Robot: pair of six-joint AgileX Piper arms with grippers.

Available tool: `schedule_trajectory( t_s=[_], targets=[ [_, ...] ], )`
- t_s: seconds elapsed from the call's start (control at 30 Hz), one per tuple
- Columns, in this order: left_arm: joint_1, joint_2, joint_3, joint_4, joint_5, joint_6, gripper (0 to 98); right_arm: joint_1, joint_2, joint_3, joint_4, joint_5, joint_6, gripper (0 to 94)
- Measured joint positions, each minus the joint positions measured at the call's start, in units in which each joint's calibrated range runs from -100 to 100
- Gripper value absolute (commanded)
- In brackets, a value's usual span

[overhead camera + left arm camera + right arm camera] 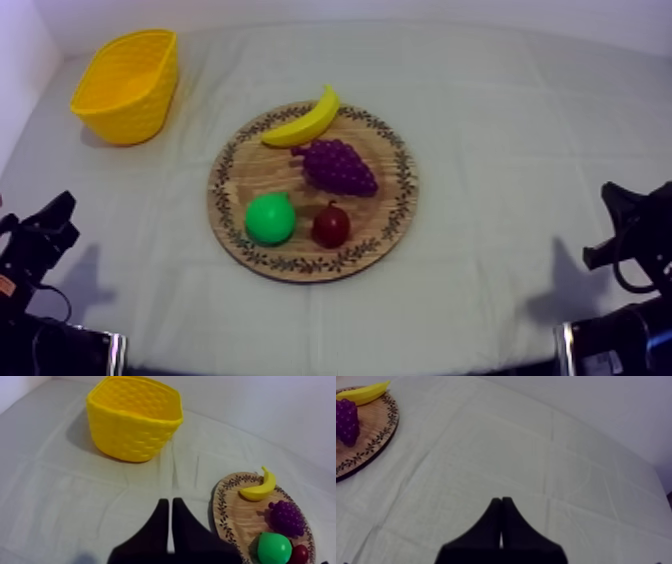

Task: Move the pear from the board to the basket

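The green pear (270, 218) lies on the front left part of the round wooden board (232, 170) in the middle of the table. The yellow basket (128, 84) stands at the far left. My left gripper (62, 212) rests low at the left side, well short of the board; in the left wrist view its fingers (169, 507) lie together as a narrow wedge, with the basket (134, 418) ahead and the pear (273, 548) beside them. My right gripper (612, 196) rests low at the right, its fingers (501, 504) also together, holding nothing.
On the board with the pear lie a banana (304, 120) at the far rim, a purple bunch of grapes (340, 166) in the middle and a small red fruit (331, 225) right of the pear. Bare cloth surrounds the board on all sides.
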Motion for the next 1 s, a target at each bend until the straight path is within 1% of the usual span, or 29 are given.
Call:
schedule_trajectory(
  t_s=[0.57,0.63,0.7,0.8,0.83,0.9,0.97,1.0],
  targets=[
    [0.09,0.00,0.00,0.00,0.13,0.00,0.0,0.00,0.00,0.00,0.00,0.00,0.00,0.2],
    [0.34,0.03,-0.61,0.06,1.39,0.04,0.0,0.00,0.00,0.00,0.00,0.00,0.00,0.2],
    [0.68,0.47,-1.18,0.72,2.72,0.34,0.0,0.00,0.00,0.00,0.00,0.00,0.00,0.2],
    [0.86,2.73,-2.24,3.41,3.92,-0.39,0.0,0.00,0.00,0.00,0.00,0.00,0.00,0.2],
    [0.86,4.00,-2.44,4.67,3.66,-1.01,0.0,0.00,0.00,0.00,0.00,0.00,0.00,0.2],
    [0.86,6.62,-2.68,7.56,3.34,-2.65,0.0,0.00,0.00,0.00,0.00,0.00,-0.02,0.2],
    [1.19,10.09,-3.73,10.63,3.33,-5.18,0.0,0.00,0.00,0.00,0.00,0.00,-0.02,0.2],
    [1.42,11.86,-4.30,11.75,3.53,-6.64,0.0,0.00,0.00,0.00,0.00,0.00,-0.02,0.2]
  ],
)
